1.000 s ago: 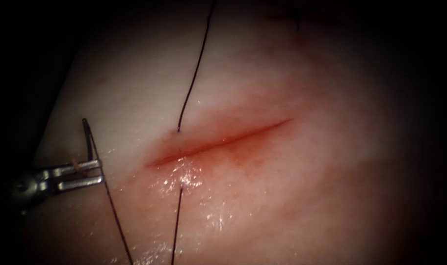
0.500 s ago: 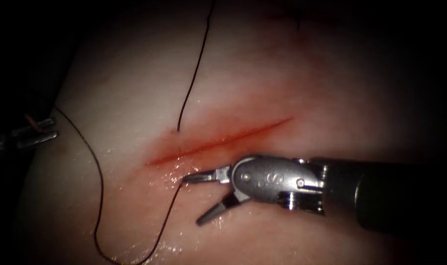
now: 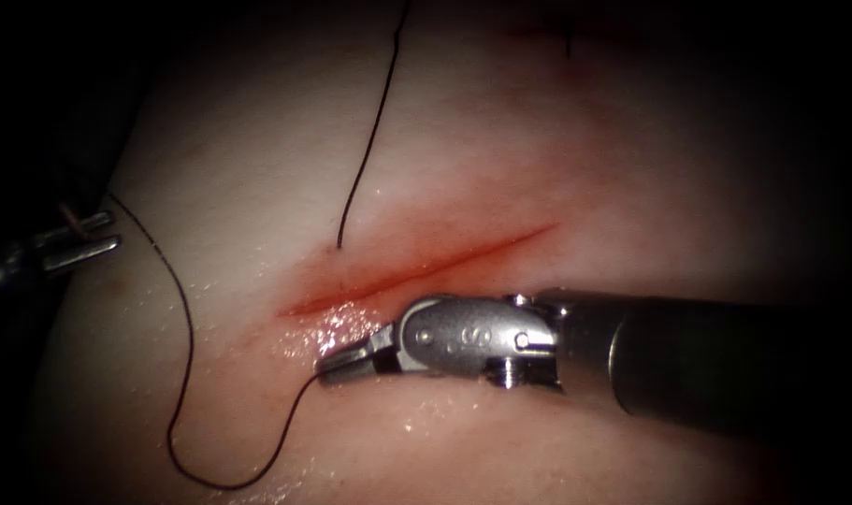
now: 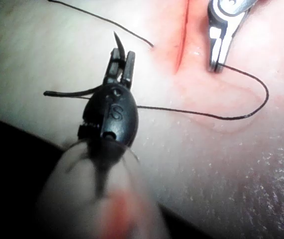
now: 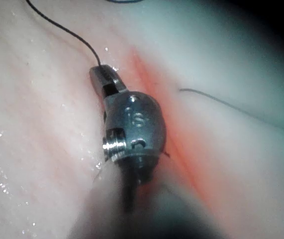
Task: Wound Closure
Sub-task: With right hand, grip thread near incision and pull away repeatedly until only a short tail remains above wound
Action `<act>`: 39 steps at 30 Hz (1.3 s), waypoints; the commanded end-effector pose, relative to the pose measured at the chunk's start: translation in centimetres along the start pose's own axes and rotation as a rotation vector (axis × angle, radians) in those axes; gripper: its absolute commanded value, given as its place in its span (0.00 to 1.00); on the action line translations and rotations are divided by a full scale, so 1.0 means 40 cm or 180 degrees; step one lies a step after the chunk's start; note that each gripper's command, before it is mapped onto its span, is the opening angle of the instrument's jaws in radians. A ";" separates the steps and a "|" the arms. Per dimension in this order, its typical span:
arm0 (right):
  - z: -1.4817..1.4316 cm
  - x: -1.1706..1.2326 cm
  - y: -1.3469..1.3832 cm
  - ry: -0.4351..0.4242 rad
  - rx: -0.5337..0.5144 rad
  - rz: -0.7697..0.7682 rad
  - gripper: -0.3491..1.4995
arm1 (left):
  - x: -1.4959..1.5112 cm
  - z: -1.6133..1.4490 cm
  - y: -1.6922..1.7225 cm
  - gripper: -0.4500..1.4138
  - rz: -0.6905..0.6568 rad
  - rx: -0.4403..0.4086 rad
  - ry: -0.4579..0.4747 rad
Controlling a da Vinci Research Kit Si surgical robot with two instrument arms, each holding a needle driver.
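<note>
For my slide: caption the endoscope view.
Right gripper shut on thread below the cut; left gripper holds the needle off-tissue.

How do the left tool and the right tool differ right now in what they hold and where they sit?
The left tool grips the needle, held clear of the tissue, far left of the cut; the right tool grips the thread right beside the cut, at the tissue surface. The left tool sits at the tissue's edge; the right tool's shaft lies along the cut. Both have shut jaws.

Thin curved steel needle [image 4: 118, 46] clear of the pale pork tissue [image 3: 556, 159]; dark thread [image 3: 184, 374] loops below its short red cut [image 3: 416, 269].
</note>
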 end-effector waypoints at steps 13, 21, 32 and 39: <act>-0.0042 0.0161 -0.0328 0.0050 0.0581 0.0196 0.00 | -0.0020 0.0073 0.0030 0.00 0.0018 -0.0021 0.0086; 0.0016 0.0261 -0.0436 0.0237 0.0578 0.0118 0.08 | -0.0029 0.0091 0.0047 0.00 0.0039 -0.0030 0.0105; -0.0111 0.0204 -0.0176 0.0366 -0.0188 0.0053 0.89 | -0.0028 0.0093 0.0049 0.00 0.0043 -0.0046 0.0095; -0.0075 0.0093 -0.0032 0.0325 -0.0284 0.0033 0.90 | -0.0026 0.0098 0.0053 0.00 0.0046 -0.0064 0.0103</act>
